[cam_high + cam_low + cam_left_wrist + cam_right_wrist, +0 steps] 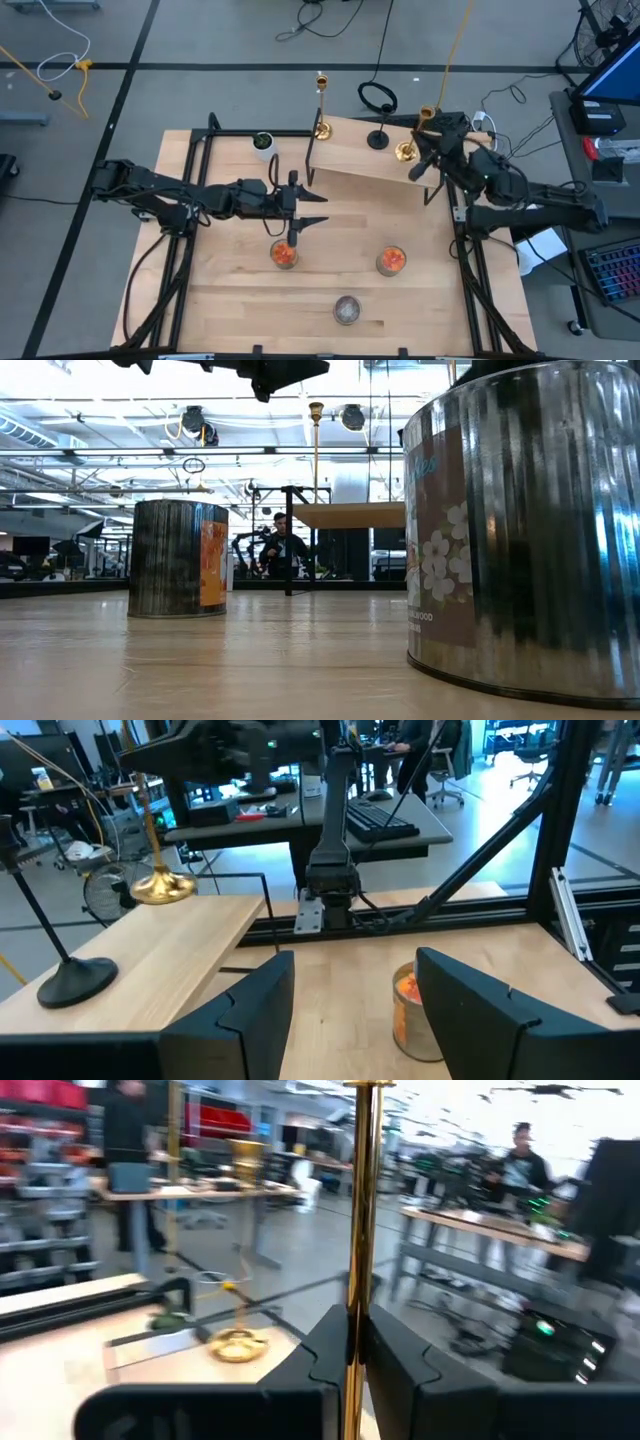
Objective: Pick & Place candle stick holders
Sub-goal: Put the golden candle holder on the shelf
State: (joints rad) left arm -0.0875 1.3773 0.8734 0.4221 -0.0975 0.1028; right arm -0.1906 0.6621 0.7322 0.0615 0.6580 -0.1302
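Observation:
A raised wooden shelf (pixel 375 158) stands at the table's far side. On it are a tall gold holder (pixel 321 128) at its left end and a small black holder (pixel 378 140) in the middle. My right gripper (pixel 424 140) is shut on the second gold holder (pixel 408 152) at the shelf's right end. Two orange-red jars (pixel 284 254) (pixel 392 260) and a clear-grey jar (pixel 347 310) stand on the table. My left gripper (pixel 312 210) is open and empty above the table, just beyond the left orange jar. The right orange jar (pixel 408 1015) shows ahead between its fingers. My right gripper pinches the gold holder's thin stem (pixel 352 1295) between its two fingers. The fingers come level from the table's right side and lie across the stem. The holder stands upright and its stem runs on above the fingers. Its round base (pixel 160 888) is at the shelf top; whether it rests there I cannot tell.
A small white cup with green inside (pixel 263 142) stands on the table left of the shelf. Dark frame rails (pixel 190 230) run along the table's left and right sides. In the low view two jars (pixel 180 558) (pixel 530 530) stand close. People stand in the room beyond.

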